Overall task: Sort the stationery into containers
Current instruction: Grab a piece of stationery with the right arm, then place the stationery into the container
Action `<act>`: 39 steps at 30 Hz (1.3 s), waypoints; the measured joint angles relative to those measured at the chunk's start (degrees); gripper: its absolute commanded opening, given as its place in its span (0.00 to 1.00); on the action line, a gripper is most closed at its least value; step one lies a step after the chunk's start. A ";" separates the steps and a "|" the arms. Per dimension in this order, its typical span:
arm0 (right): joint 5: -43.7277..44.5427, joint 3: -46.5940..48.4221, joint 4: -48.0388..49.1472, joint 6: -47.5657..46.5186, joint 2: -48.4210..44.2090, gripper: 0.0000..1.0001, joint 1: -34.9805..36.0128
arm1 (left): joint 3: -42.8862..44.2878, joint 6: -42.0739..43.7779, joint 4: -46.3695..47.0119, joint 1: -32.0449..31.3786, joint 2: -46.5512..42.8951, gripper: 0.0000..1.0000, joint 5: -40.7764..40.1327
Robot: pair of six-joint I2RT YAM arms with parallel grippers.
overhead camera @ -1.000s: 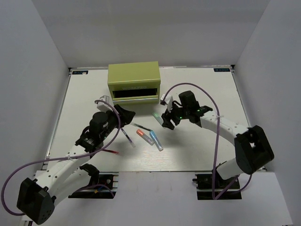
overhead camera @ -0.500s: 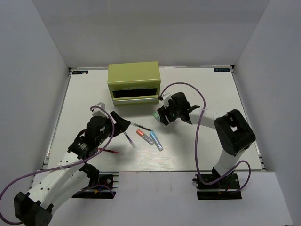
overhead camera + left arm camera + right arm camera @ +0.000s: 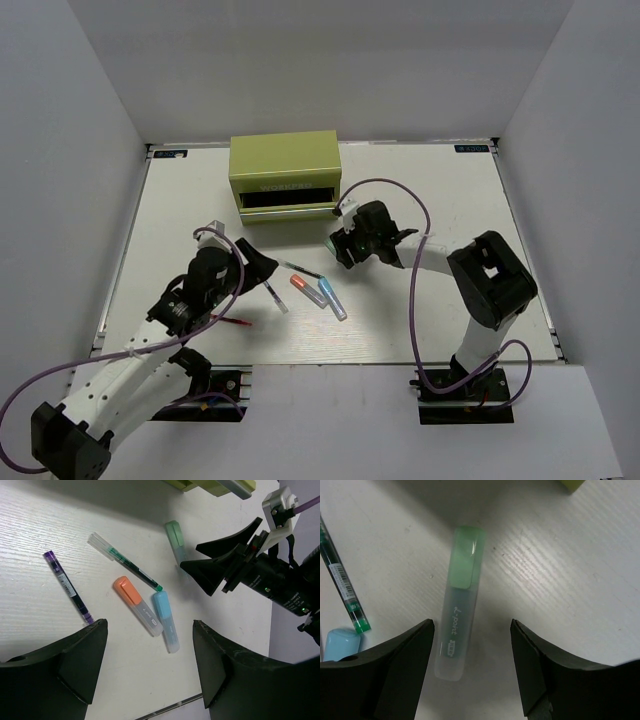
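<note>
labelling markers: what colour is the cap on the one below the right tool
Its cap is pale green; the right wrist view shows it best.

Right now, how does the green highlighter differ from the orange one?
The green highlighter has a pale green cap; the orange highlighter has an orange one. The green highlighter lies between the open fingers of the right gripper, nearer the chest; the orange highlighter lies beside the blue highlighter. Both are stubby, with translucent bodies, and lie flat on the table.
</note>
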 measured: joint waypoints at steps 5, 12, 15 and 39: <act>0.17 -1.44 -0.17 0.22 -0.07 0.67 1.44 | -0.63 -0.28 1.25 0.00 0.70 0.79 0.22; 2.95 -1.92 0.31 -0.09 -0.07 0.30 3.30 | -1.36 -1.79 2.97 0.00 4.35 0.79 1.38; 3.19 -2.19 0.66 -0.13 -0.15 0.12 3.43 | -1.36 -2.40 2.93 0.00 6.73 0.79 1.92; -16.11 16.00 -16.74 -36.17 -13.05 0.00 3.78 | 1.70 -13.51 5.92 -0.17 20.94 0.79 8.35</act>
